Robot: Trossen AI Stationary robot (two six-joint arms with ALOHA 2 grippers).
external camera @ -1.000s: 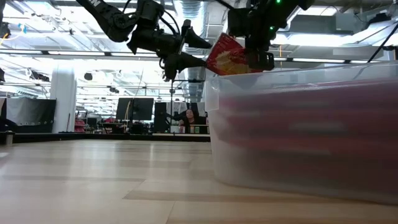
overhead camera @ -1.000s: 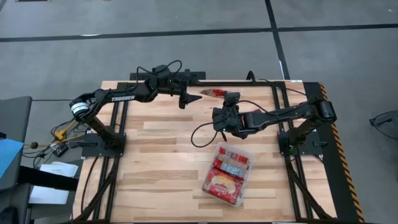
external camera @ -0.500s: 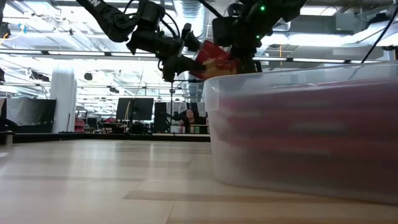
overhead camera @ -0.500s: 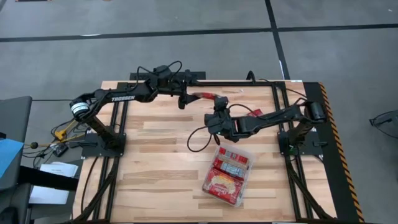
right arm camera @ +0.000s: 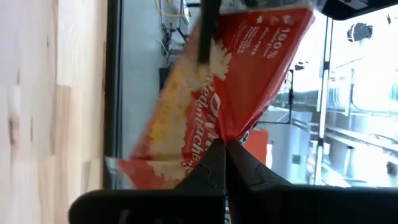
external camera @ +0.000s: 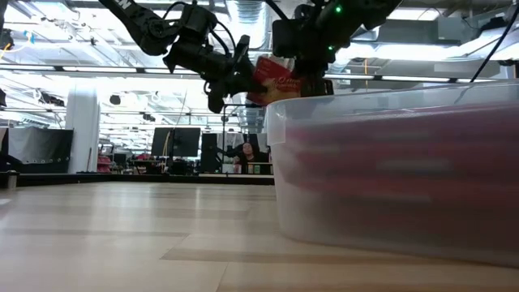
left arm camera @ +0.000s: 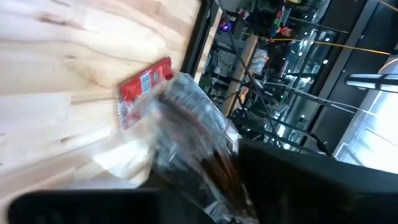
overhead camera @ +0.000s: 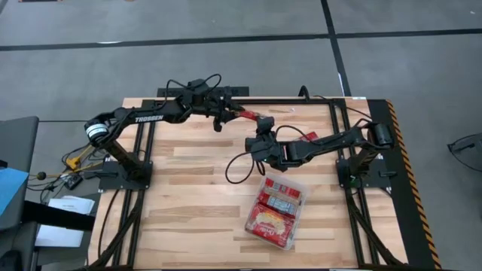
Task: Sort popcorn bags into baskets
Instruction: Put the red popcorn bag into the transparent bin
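One red popcorn bag [overhead camera: 246, 114] with a yellow picture panel hangs in the air over the table's far middle, between my two grippers. My left gripper [overhead camera: 230, 114] reaches in from the left and is shut on the bag's left end. My right gripper [right arm camera: 225, 149] comes from the right side and is shut on the bag's other end. Another popcorn bag [overhead camera: 305, 138] lies flat on the wood beside the right arm. The clear basket [overhead camera: 304, 190] stands at the near right with several red bags [overhead camera: 275, 214] lying in it. My left gripper pinches the bag's left end [external camera: 253, 77] between its two fingers, coming about level from the table's left. One dark finger [right arm camera: 204, 37] lies across the bag's face. The bag is clear of the table. My right gripper pinches the bag's edge [right arm camera: 222, 132] between its two fingertips, only at their free ends. The fingers point toward the table's far edge. The bag stretches from them toward the left gripper, lifted clear of the table.
The basket's wall [external camera: 389, 162] fills the right of the low view. Bare wood lies across the table's left and middle. Black frame rails [overhead camera: 331, 143] run along both sides, and a cable loops on the wood below the right arm [overhead camera: 237, 162].
My right gripper has carried the popcorn bag toward the table's left, into the open fingers of my left gripper. My left gripper has then shut on the bag's left end. The bag has stayed in the air throughout.
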